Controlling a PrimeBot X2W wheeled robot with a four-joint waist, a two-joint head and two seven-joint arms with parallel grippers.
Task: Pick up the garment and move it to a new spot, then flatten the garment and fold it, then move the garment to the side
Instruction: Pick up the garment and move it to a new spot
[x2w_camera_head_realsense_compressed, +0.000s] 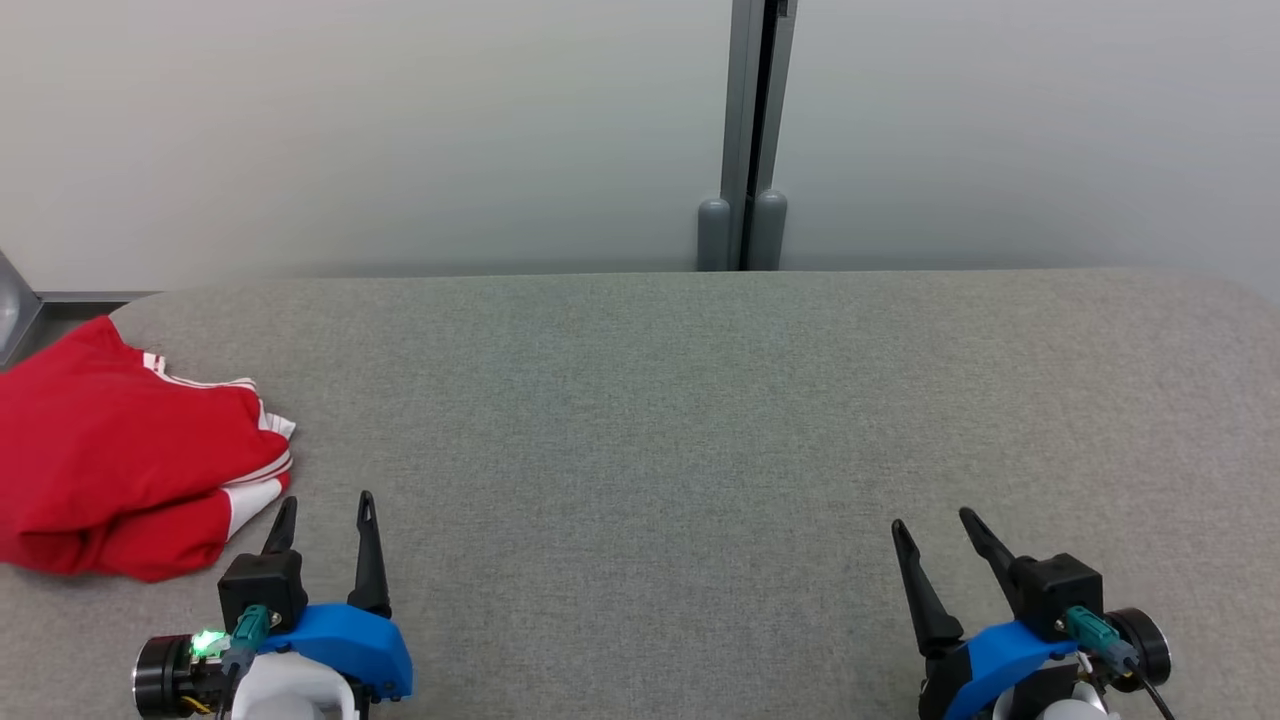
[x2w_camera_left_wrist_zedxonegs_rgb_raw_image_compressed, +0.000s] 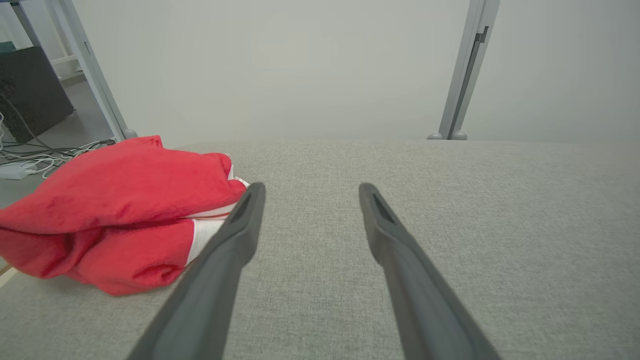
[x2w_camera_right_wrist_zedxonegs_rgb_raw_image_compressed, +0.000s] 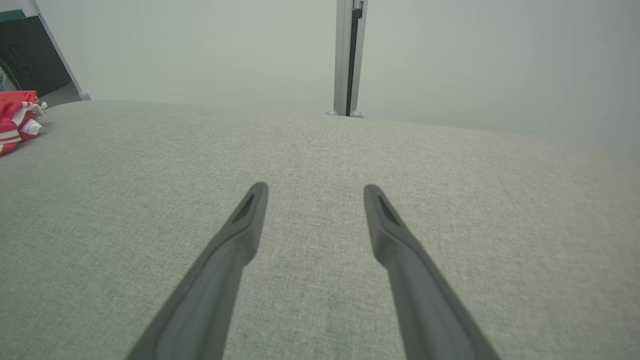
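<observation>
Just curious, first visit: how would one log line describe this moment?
red garment: bunched, far left on grey surface | left gripper: open, beside it | right gripper: open, empty

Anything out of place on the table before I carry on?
Only the red garment: it lies bunched in a heap at the grey table's left edge, just left of the open left gripper. Nothing looks spilled or damaged.

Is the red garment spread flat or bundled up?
Bundled up: the red garment lies in thick, rumpled layers at the left edge of the grey surface.
</observation>
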